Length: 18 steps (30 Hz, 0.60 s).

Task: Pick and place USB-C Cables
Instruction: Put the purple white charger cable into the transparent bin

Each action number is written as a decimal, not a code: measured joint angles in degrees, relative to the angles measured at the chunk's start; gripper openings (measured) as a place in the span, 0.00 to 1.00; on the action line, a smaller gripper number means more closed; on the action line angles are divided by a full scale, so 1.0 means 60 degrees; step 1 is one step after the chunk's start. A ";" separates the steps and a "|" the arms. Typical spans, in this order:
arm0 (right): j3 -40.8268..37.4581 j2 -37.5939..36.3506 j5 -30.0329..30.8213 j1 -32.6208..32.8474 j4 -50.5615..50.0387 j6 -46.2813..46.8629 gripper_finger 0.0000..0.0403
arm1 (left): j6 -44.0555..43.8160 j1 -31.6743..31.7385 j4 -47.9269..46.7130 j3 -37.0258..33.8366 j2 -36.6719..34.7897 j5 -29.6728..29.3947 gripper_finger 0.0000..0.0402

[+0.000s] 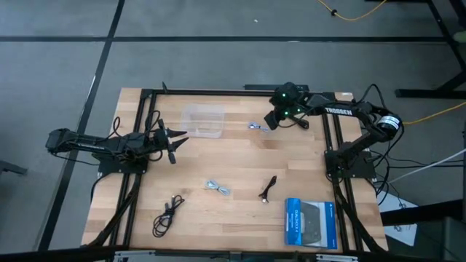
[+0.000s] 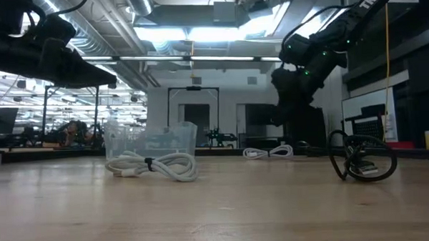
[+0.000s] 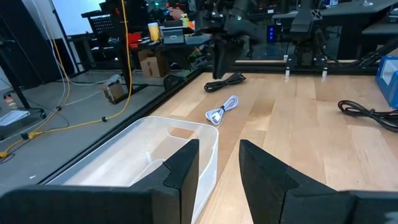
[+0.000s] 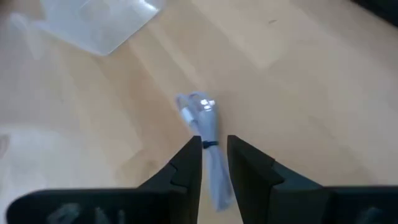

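Note:
A silver-white USB-C cable [image 4: 208, 134] lies bundled on the table at the far middle [image 1: 255, 126]. My right gripper [image 4: 214, 152] is open and hangs just above it, one finger to each side and clear of it [image 2: 291, 96]. A second silver-white cable [image 1: 218, 188] and two black cables [image 1: 268, 187] [image 1: 167, 213] lie toward the near edge. My left gripper [image 1: 175, 144] is open and empty at the table's left, level, pointing past a clear plastic container [image 3: 143, 155].
The clear container [image 1: 202, 120] stands at the far middle-left, just left of the right gripper. A blue box [image 1: 309, 222] lies at the near right corner. In the left wrist view another black cable [image 3: 225, 81] lies beyond the silver one. Bare wood fills the table's middle.

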 joint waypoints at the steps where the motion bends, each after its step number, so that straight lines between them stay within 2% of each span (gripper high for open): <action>1: 0.0000 0.0004 0.0001 0.0094 -0.0004 -0.0004 0.20 | 0.0000 0.0000 0.0000 0.0000 0.0003 0.0000 0.27; 8: -0.0004 0.0527 0.0580 0.0949 0.0526 -0.1482 0.20 | 0.0000 0.0000 0.0000 0.0000 -0.0001 0.0000 0.27; 14: -0.0011 0.0801 0.0599 0.1464 0.1887 -0.1494 0.20 | 0.0004 0.0000 0.0022 0.0000 0.0000 -0.0006 0.27; 18: 0.0104 0.0801 0.1056 0.1498 0.1833 -0.1127 0.20 | 0.0007 0.0004 -0.0004 0.0000 0.0003 -0.0008 0.27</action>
